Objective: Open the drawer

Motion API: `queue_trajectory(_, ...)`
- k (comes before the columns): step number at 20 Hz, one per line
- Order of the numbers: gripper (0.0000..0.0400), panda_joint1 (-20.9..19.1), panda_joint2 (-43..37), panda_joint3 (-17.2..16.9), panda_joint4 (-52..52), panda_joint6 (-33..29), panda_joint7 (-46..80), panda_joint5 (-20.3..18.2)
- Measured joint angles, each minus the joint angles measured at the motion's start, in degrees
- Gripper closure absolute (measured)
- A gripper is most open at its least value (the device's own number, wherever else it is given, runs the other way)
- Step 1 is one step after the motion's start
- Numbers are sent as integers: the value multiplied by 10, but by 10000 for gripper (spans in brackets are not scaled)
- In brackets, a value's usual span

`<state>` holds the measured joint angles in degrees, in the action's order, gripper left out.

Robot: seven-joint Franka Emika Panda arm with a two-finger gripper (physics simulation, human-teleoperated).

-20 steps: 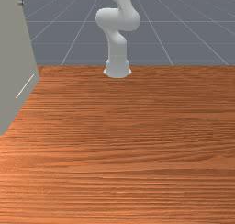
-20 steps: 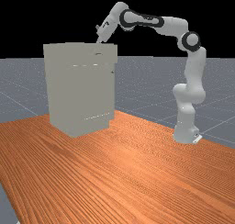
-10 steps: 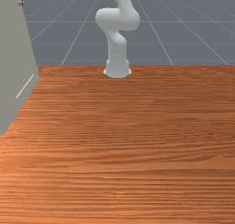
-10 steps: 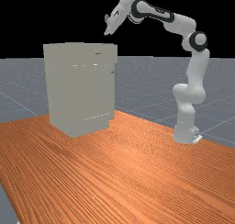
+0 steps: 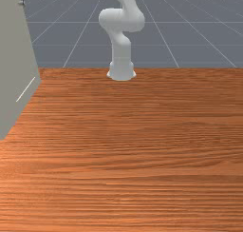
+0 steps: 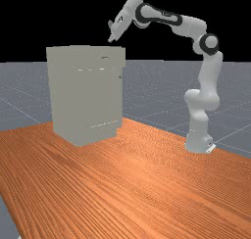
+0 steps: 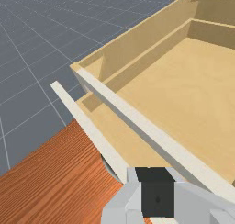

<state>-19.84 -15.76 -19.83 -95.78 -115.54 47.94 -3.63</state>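
In the far view the gripper (image 6: 112, 38) hangs just above the right part of the top of a grey-beige cabinet (image 6: 83, 96), apart from it. A small dark curved mark, perhaps a handle (image 6: 105, 58), lies on its upper band. Near the bottom edge of the wrist view is the gripper (image 7: 157, 191), over a pale drawer front (image 7: 87, 126). This front stands a little out from the cabinet's pale top edge (image 7: 142, 126), with light wood between them. A dark curved piece (image 7: 110, 166) shows at the front's outer side.
The cabinet's grey side (image 5: 14, 60) rises at the front view's left, with a small knob (image 5: 21, 3) on its edge. The wooden table (image 5: 133, 145) stretches in front of the arm's base. Light wooden inner walls (image 7: 137, 39) stand beyond the drawer front.
In the far view my hand first rose away from the cabinet's top toward the right, then came slightly back down and left. The cabinet looks the same.
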Motion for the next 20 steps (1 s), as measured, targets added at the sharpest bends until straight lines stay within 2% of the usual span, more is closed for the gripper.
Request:
queue_trajectory(6,388,-3,17,-5,-14,-16,-6,-8)
queue_trajectory(11,396,-7,5,-1,-38,-49,-7,-11)
queue_trajectory(14,358,-8,-13,5,-62,-58,-14,-19)
queue_trajectory(18,392,-21,-23,24,-80,-59,-31,-16)
queue_trajectory(20,399,-27,-25,48,-84,-60,-26,-20)
